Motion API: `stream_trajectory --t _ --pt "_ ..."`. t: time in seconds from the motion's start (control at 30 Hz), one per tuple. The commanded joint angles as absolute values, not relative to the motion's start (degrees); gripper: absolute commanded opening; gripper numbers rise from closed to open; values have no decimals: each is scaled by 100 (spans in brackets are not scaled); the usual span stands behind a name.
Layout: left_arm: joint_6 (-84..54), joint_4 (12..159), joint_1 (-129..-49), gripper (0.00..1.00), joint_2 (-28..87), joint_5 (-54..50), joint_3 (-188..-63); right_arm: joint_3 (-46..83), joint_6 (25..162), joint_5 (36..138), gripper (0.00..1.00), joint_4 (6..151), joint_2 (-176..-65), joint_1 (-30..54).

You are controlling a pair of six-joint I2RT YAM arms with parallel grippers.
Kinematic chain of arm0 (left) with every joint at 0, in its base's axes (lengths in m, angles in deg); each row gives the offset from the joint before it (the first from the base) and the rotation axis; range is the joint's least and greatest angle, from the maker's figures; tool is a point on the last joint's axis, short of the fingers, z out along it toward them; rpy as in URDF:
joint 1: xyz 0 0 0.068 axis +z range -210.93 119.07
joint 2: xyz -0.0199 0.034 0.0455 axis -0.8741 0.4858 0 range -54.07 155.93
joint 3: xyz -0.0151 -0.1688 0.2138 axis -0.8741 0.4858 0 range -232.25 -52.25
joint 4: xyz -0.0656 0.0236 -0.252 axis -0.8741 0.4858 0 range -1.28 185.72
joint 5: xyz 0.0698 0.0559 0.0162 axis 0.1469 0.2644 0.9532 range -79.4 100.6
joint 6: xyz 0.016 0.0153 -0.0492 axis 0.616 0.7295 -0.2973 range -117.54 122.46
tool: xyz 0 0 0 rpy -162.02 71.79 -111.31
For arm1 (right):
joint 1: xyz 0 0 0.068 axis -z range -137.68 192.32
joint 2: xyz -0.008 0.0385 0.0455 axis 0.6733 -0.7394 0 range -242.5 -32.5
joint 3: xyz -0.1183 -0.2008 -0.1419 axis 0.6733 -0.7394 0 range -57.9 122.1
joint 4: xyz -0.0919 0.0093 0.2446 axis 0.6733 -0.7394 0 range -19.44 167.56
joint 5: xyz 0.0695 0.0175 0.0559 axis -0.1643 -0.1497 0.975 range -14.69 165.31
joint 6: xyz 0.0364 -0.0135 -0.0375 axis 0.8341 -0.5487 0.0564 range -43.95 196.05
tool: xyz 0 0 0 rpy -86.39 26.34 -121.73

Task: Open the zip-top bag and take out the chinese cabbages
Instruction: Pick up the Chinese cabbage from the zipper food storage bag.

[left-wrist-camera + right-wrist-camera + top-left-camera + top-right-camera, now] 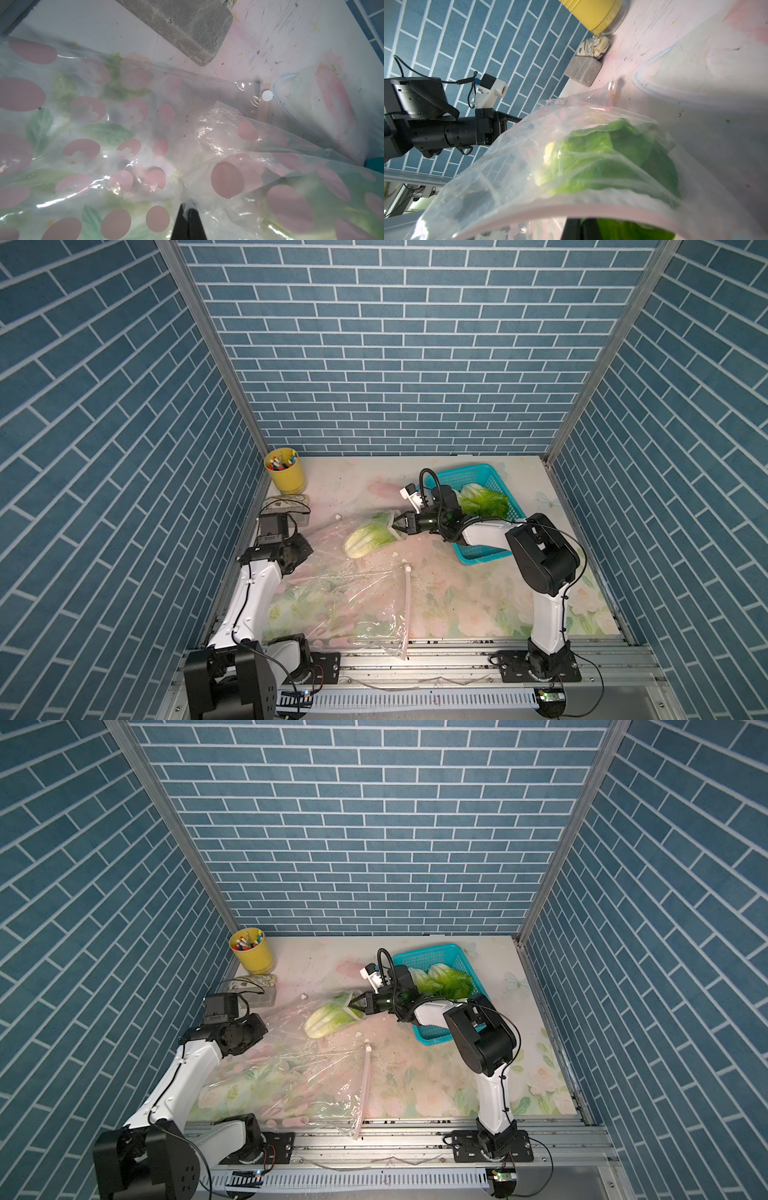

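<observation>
The clear zip-top bag [345,601] with pink dots lies crumpled on the left half of the flowered table, its pink zip strip [407,605] open. One chinese cabbage [365,539] lies in the bag's far mouth, white base toward the left arm. My right gripper [397,526] is shut on its leafy end, and in the right wrist view the zip rim arches in front of the shut fingers [572,228]. My left gripper [188,207] is shut on a fold of the bag film. Two more cabbages [424,982] [451,979] lie in the teal basket [469,470].
A yellow cup [286,470] of pens stands at the back left corner. In front of it sit a patterned pouch [592,45] and a grey block [582,70]. An aluminium rail [436,649] runs along the table's front edge. Blue brick walls enclose three sides.
</observation>
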State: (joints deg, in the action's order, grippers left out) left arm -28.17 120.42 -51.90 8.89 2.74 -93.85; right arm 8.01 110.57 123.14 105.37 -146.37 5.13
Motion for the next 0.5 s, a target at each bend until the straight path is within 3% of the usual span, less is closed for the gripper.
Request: stream_trajectory --t 0.0,0.07,0.17,0.3,0.47 --pt "-2841 11986 -5109 0 740 343 -9245 812 10770 12369 5 10366 -14457 541" --pt "-2848 11934 -5109 0 760 251 -9080 925 10659 12379 31 10159 -14566 541" --pt "-2847 11845 -5109 0 836 111 -8957 1111 10531 12452 53 10026 -14729 541" --pt "-2813 11826 -5109 0 962 -60 -8951 1628 10290 12806 61 9462 -15070 532" --pt "-2800 11792 -5109 0 1023 -187 -8969 1860 10003 12904 62 9065 -15266 408"
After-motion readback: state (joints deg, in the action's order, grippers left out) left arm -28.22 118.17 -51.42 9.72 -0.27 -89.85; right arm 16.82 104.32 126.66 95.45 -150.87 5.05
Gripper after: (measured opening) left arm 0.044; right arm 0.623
